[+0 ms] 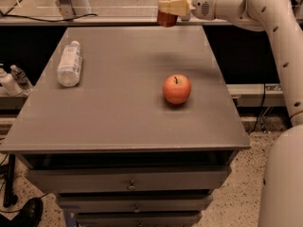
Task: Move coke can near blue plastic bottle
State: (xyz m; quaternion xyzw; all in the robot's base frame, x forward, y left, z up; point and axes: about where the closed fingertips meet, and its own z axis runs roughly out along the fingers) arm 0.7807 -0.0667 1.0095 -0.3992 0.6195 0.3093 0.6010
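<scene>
The red coke can [169, 14] is held in the air above the table's far edge, its top cut off by the frame's upper border. My gripper [173, 6] is shut on the coke can, reaching in from the upper right on a white arm. The blue plastic bottle [69, 63], clear and whitish with a white label, lies on its side near the table's left edge, well to the left of the can.
A red-orange apple [177, 89] sits on the grey table [123, 122] right of centre. Small bottles [10, 80] stand off the table's left edge. Drawers run below the table front. The robot's white body [284, 183] fills the lower right.
</scene>
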